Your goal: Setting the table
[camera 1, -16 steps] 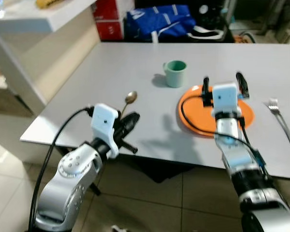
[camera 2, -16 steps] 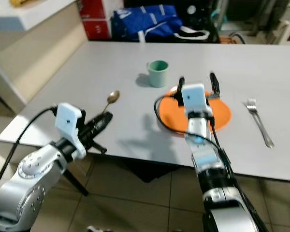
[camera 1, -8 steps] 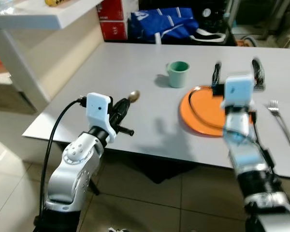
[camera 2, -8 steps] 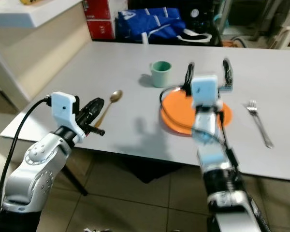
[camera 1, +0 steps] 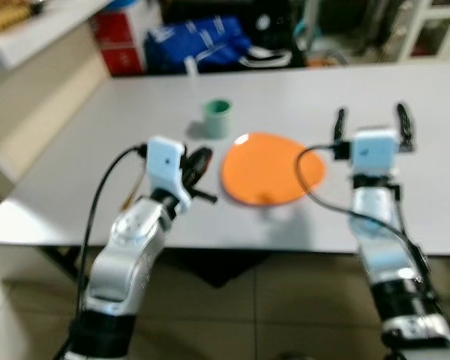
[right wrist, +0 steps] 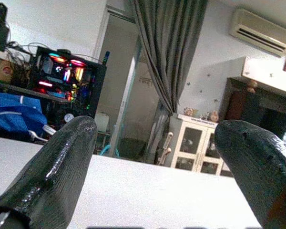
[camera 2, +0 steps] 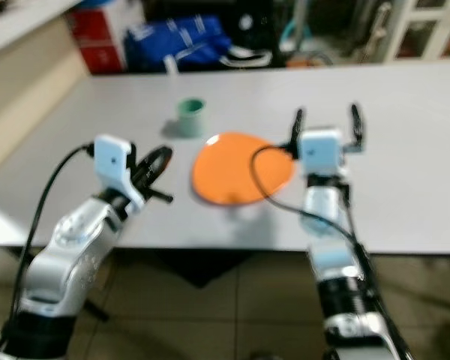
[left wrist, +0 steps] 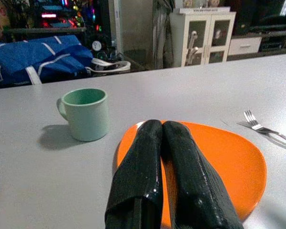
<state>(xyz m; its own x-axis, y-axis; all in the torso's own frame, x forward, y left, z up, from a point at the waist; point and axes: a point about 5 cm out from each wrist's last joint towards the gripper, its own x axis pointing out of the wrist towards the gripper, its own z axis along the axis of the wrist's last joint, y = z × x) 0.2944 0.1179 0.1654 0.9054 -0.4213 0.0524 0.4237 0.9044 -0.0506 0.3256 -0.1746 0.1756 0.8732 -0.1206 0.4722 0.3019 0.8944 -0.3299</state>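
My left gripper [left wrist: 162,143] was pressed closed, plate [left wrist: 229,162] just beyond its fingertips; my right gripper [camera 1: 369,127] stood wide, empty.

A pale grey table [camera 1: 97,142] carries the setting. An orange plate [camera 1: 266,177] lies flat on it and serves as the landmark. A green mug [left wrist: 86,113] stands upright near the plate, on its far-left side, with its handle turned away from the plate. A silver fork [left wrist: 266,132] lies flat on the tabletop to the right of the plate, apart from its rim. A spoon [camera 1: 129,196], blurred, lies well left of the plate.
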